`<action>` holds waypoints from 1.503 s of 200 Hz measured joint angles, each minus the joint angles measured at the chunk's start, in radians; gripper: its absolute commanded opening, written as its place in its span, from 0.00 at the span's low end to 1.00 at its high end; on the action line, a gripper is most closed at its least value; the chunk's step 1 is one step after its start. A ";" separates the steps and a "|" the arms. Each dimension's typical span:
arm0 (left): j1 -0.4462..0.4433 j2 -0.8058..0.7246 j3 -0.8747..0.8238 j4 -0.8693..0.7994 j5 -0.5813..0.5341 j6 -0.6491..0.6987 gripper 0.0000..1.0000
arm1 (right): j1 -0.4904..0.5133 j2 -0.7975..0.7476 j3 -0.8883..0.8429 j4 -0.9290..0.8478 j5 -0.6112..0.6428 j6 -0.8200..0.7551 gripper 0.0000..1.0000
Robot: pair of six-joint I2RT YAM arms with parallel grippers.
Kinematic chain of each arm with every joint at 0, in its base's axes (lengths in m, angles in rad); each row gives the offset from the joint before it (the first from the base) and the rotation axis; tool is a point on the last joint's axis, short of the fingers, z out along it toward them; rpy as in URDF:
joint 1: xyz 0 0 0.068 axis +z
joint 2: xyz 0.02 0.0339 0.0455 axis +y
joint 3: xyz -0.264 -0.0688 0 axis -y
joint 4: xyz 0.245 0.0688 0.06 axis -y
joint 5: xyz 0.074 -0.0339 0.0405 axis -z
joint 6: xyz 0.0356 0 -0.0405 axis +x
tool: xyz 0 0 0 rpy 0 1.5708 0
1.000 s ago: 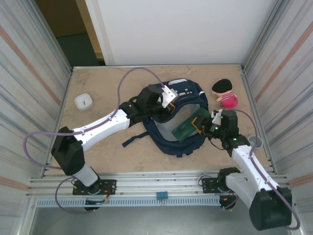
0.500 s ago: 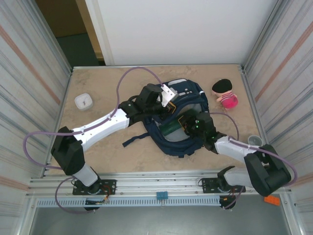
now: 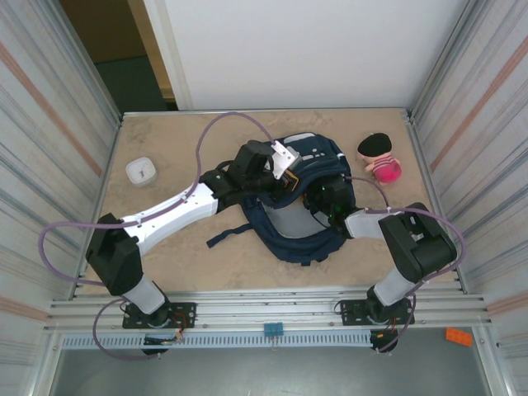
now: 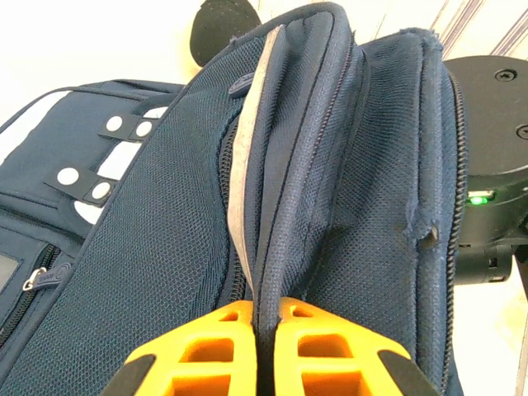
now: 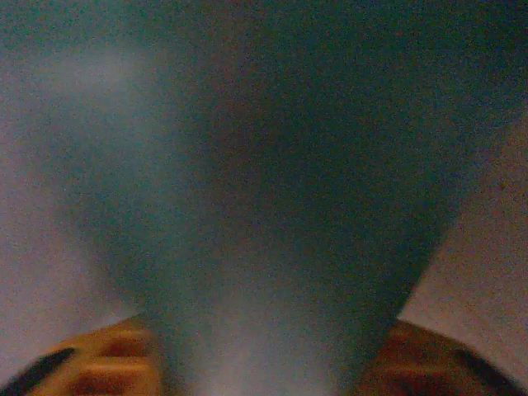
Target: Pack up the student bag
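- The left gripper (image 4: 266, 320) has its jaws pinched tight on the zip rim of the student bag (image 3: 318, 155), propping the mouth up.
- The bag lies in the middle of the table (image 3: 190, 266), with its opening turned toward the right arm.
- The right gripper (image 3: 320, 198) is down inside that mouth. A blurred teal shape (image 5: 264, 206) sits between its fingers, but I cannot tell whether they grip it.
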 measured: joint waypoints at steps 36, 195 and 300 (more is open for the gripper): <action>0.020 -0.011 -0.013 0.012 -0.016 -0.013 0.00 | -0.010 -0.028 -0.011 -0.031 -0.039 -0.002 0.69; 0.002 0.013 -0.117 0.071 0.008 0.011 0.10 | -0.056 -1.101 0.021 -1.013 -0.006 -0.436 0.69; 0.124 -0.103 -0.299 0.110 0.101 -0.103 0.83 | 0.046 -0.900 0.197 -1.318 -0.054 -0.882 0.69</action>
